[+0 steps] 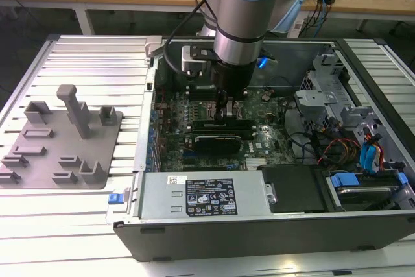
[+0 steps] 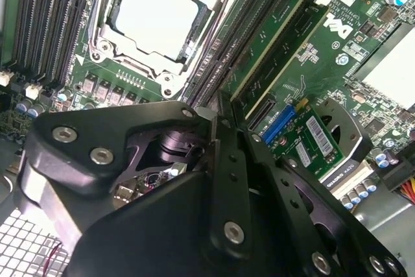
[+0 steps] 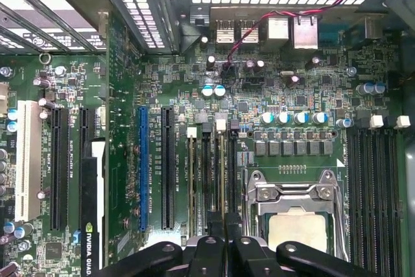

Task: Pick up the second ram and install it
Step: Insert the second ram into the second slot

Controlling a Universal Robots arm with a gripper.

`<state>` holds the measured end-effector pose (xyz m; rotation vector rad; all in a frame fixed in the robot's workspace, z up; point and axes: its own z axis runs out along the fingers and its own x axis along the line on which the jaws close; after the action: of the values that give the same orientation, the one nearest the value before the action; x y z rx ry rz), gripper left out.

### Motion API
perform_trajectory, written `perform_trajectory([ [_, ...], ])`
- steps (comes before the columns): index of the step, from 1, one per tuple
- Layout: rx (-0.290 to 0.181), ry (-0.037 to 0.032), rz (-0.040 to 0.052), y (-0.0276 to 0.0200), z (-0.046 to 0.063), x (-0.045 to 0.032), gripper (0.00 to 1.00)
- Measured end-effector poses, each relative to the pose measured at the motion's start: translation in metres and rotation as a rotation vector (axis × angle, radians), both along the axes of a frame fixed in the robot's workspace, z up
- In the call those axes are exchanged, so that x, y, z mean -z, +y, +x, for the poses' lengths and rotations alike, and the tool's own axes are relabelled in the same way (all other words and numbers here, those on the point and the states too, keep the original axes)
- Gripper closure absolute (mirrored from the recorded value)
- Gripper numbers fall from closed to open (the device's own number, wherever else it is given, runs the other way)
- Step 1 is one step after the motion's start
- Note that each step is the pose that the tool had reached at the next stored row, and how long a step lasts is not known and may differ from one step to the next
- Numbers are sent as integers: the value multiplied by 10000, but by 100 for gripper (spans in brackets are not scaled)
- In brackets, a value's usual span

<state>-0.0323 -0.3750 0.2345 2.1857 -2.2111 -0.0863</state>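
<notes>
The exterior view gives the whole open PC case [image 1: 363, 69] with the grey fixture plate [image 1: 61, 137] well off to that view's left, and the gripper [image 1: 226, 116] down over the motherboard's memory slots. In the second wrist view the second ram [image 2: 269, 43] is a long, narrow green stick lying along the slots beside the CPU socket [image 2: 159, 14], its near end running in at the gripper's fingertips [image 2: 214, 118]. The first wrist view adds the blue expansion slot [image 3: 142, 167]. The fingers are shut.
</notes>
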Motion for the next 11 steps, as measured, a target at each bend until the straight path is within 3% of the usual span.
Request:
perform_trajectory([
  [11, 79, 1, 14, 0, -10, 8, 91],
])
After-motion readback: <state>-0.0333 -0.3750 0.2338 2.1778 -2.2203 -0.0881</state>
